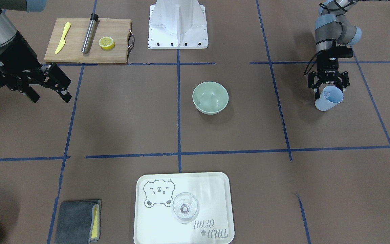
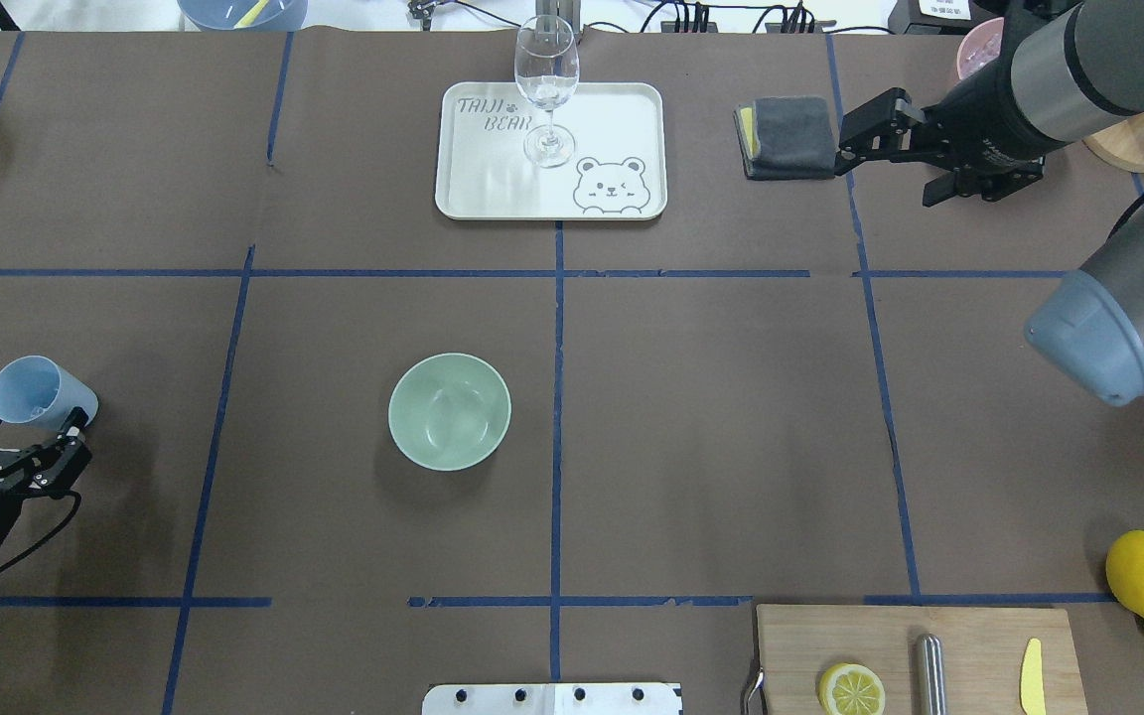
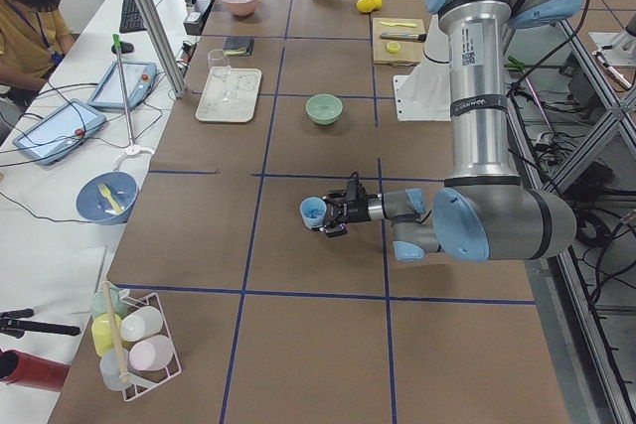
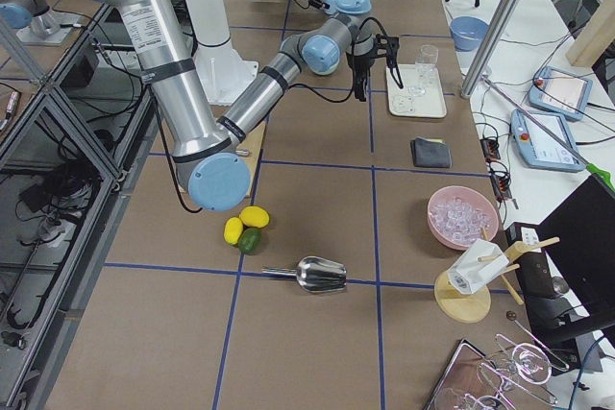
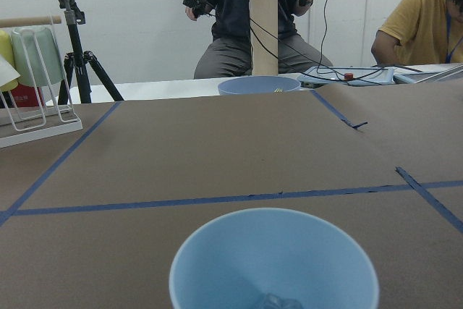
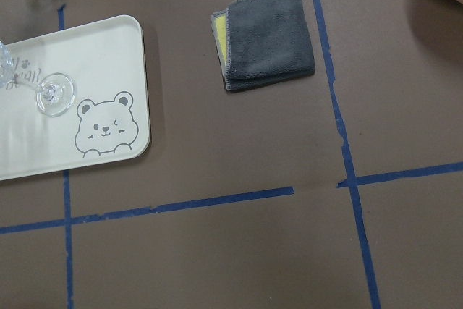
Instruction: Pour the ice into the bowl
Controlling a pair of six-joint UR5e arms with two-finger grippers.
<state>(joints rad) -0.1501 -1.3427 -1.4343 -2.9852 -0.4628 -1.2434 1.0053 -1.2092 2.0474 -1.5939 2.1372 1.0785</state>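
Observation:
The pale mint-green bowl (image 1: 210,97) stands upright near the table's middle, and also shows in the overhead view (image 2: 450,411). My left gripper (image 1: 329,88) is open around a light blue cup (image 1: 329,99) that stands on the table, well off to the bowl's side (image 2: 41,392). In the left wrist view a small glassy piece of ice (image 5: 278,300) lies at the bottom of the cup (image 5: 273,255). My right gripper (image 1: 51,99) is open and empty, far from the bowl on the other side.
A wooden cutting board (image 1: 117,51) holds a lemon half, a yellow knife and a metal cylinder. A white tray (image 1: 215,189) carries a wine glass. A grey cloth (image 1: 78,220) lies beside it. A pink container of ice (image 4: 463,216), a metal scoop (image 4: 322,274) and lemons (image 2: 1143,576) lie further off.

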